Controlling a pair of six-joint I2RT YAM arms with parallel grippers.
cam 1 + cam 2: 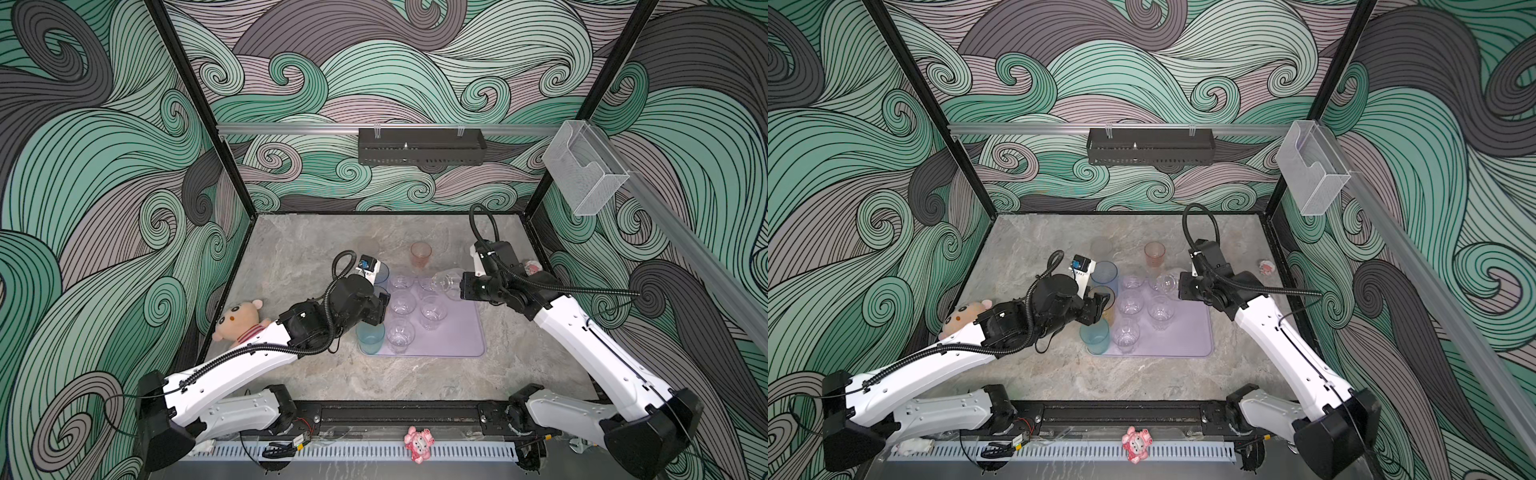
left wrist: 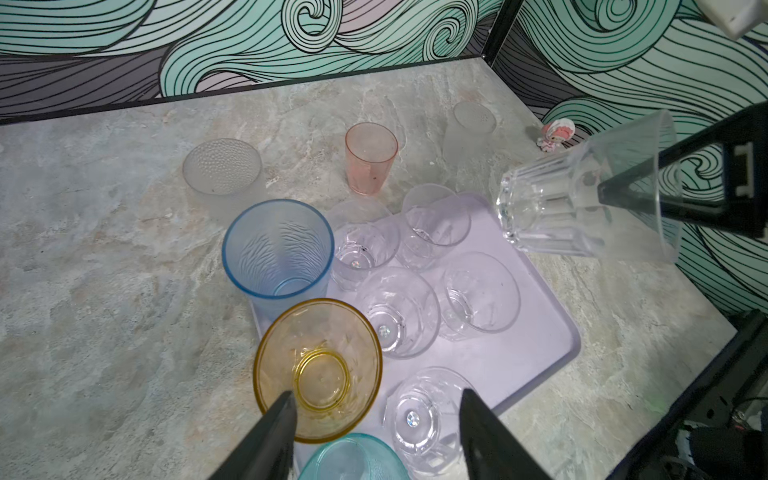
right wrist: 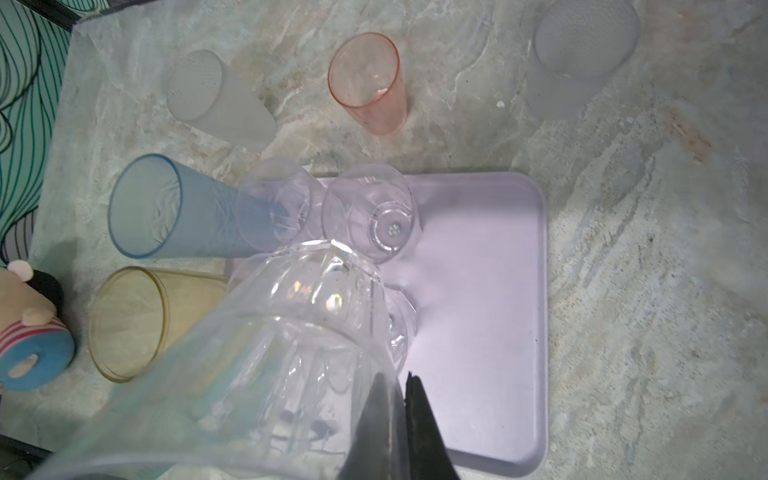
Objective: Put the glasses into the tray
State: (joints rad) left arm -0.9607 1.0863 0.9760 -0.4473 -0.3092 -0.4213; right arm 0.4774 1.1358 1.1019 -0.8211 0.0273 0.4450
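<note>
Pinched at its rim right under the right wrist camera, one small clear tumbler [image 3: 291, 332] lies nearly on its side in the air. Its long axis runs roughly level, with the thick ribbed base toward the left arm and the open mouth back toward the right gripper [image 3: 401, 380]. That gripper's jaws are almost together, one finger inside the wall and one outside it. In both top views the glass hangs above the far end of the tray [image 1: 457, 340], a pale lilac rectangle lying flat on the marbled table [image 1: 311, 257] between the two arms.

Five more small clear tumblers [image 2: 399, 311] stand on the tray, mouths up and axes vertical, close together in two rows. A tall blue tumbler [image 2: 278, 249] stands upright at the tray's far left corner; whether its base is on the tray I cannot tell. Just nearer along the left edge stands the amber tumbler [image 2: 318, 370], mouth up, and the teal tumbler [image 1: 370, 336] stands upright at the near left corner.

Over the amber one and its clear neighbour hovers the left gripper [image 2: 378, 409], jaws moderately wide apart and clamping nothing, one fingertip above the amber rim.

Beyond the tray's far edge, on the bare table, the pink tumbler [image 1: 421, 255] and two frosted tumblers [image 2: 222, 166] stand upright, well apart from one another
</note>
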